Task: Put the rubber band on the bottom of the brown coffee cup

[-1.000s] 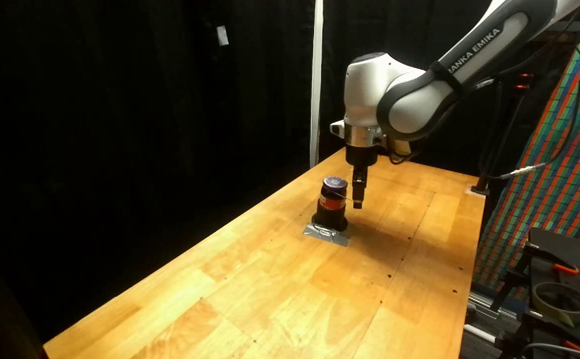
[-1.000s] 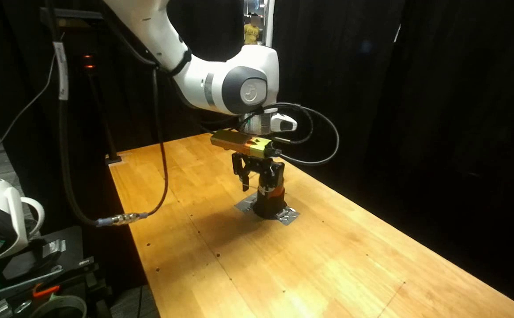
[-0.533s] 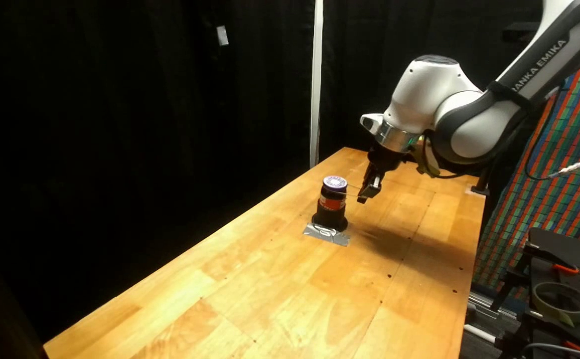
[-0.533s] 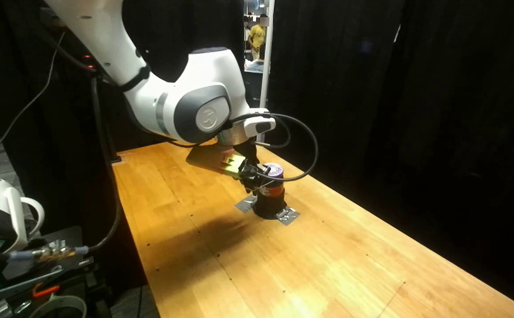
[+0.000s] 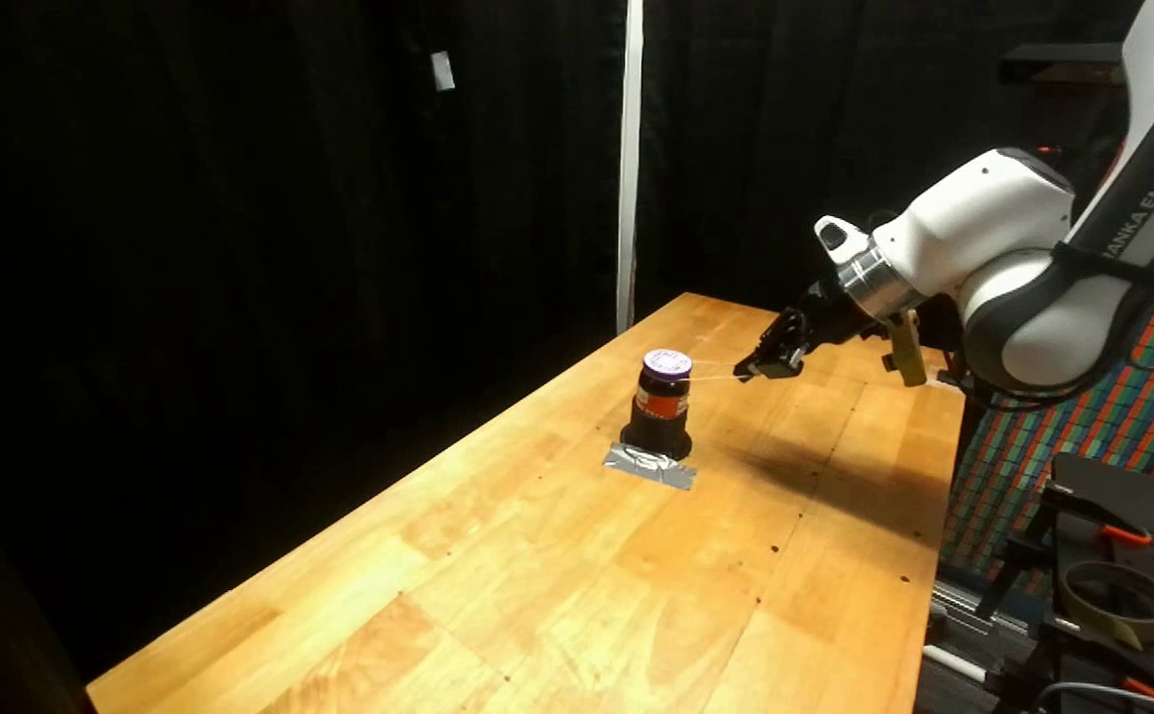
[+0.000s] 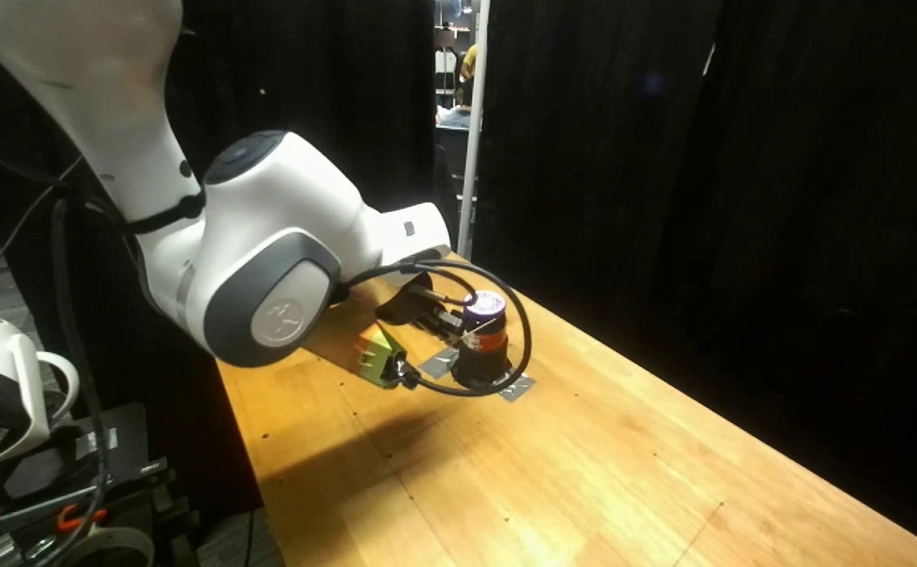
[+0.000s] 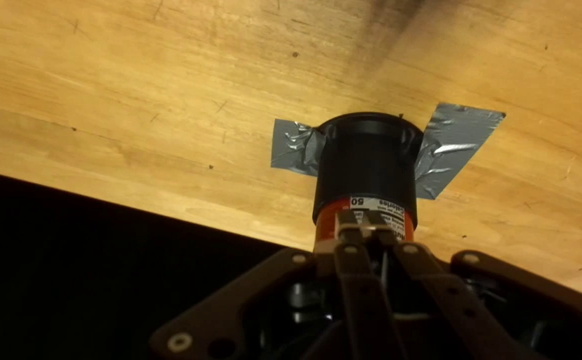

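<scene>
The brown coffee cup (image 5: 662,405), dark with an orange-red stripe and a purple-and-white top, stands upright in a black holder (image 7: 368,165). A thin rubber band (image 5: 716,378) is stretched between the cup's upper part and my gripper (image 5: 744,373), which is tilted beside the cup and apart from it. In the wrist view the fingertips of my gripper (image 7: 361,218) are almost together, and the rubber band (image 7: 368,227) crosses the outside of both. The band's far side behind the cup (image 6: 492,340) is hidden.
Grey duct tape (image 7: 458,140) fixes the holder to the wooden table (image 5: 557,585). A cable loop (image 6: 527,346) from the arm hangs in front of the cup in an exterior view. Dark curtains line the long table edge. A side cart carries a tape roll (image 5: 1119,600).
The fingers have come together from wide apart. My gripper has pulled back from the cup and tilted over, and the rubber band is now stretched between them. The cup has not moved.
</scene>
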Available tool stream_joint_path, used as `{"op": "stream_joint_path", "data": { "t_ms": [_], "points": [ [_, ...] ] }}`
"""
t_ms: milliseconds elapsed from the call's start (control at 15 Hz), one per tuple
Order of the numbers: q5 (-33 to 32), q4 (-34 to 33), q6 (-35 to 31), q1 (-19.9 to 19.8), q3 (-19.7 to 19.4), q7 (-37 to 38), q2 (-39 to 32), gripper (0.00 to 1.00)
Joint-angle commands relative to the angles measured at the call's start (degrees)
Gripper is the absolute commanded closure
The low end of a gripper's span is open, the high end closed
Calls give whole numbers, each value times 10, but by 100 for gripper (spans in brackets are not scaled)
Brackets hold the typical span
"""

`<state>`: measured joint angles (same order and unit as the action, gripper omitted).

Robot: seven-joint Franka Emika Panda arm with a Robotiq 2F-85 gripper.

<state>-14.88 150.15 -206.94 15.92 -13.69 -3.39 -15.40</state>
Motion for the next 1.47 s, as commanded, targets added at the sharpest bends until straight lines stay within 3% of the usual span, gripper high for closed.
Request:
{"op": "stream_joint_path", "data": {
  "t_ms": [0, 67, 467, 533, 867, 1000, 1067, 1333, 1400],
  "points": [
    [72, 41, -158, 36, -9, -33, -40, 89],
    [100, 45, -200, -12, 53, -59, -54, 89],
    [141, 34, -407, -30, 120, -89, -157, 89],
    [147, 12, -351, -29, 124, -93, -118, 89],
    [201, -34, -363, -18, 128, -134, -122, 89],
    [210, -14, -330, -16, 127, -149, -94, 64],
    [235, -7, -280, -7, 125, -168, -61, 60],
    [425, 7, -84, 63, 95, -322, 40, 31],
    [476, -1, -35, 108, 48, -366, 60, 22]
  ]
}}
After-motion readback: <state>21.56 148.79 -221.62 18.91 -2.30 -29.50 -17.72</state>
